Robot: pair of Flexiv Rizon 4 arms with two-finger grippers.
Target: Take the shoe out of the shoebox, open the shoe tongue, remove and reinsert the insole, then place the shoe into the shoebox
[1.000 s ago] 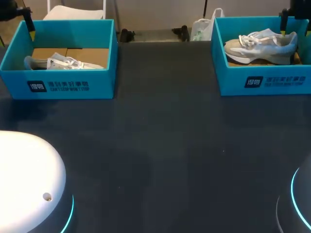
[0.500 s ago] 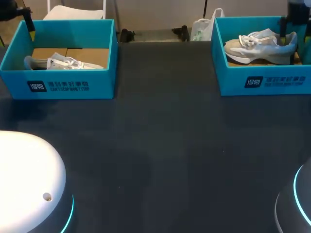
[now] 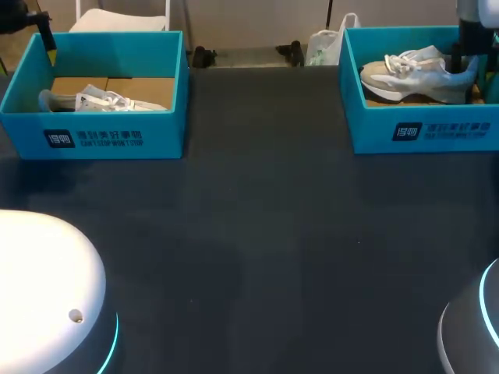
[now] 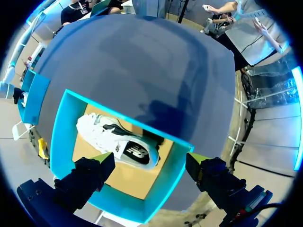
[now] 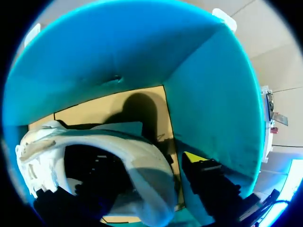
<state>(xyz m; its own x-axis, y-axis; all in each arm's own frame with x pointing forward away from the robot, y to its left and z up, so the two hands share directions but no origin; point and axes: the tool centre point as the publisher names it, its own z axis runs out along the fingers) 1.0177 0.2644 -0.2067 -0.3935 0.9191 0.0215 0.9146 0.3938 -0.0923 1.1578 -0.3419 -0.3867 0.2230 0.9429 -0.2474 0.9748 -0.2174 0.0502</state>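
Left jaws open above printed teal shoebox (image 3: 168, 134), right jaws spread astride heel of pale shoe (image 5: 142, 163)

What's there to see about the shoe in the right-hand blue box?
The shoe is a pale grey and white trainer with white laces and a thick white sole. It stands sole down inside the blue shoebox on its brown cardboard floor, along the front wall. The right gripper is at its heel; contact is unclear.
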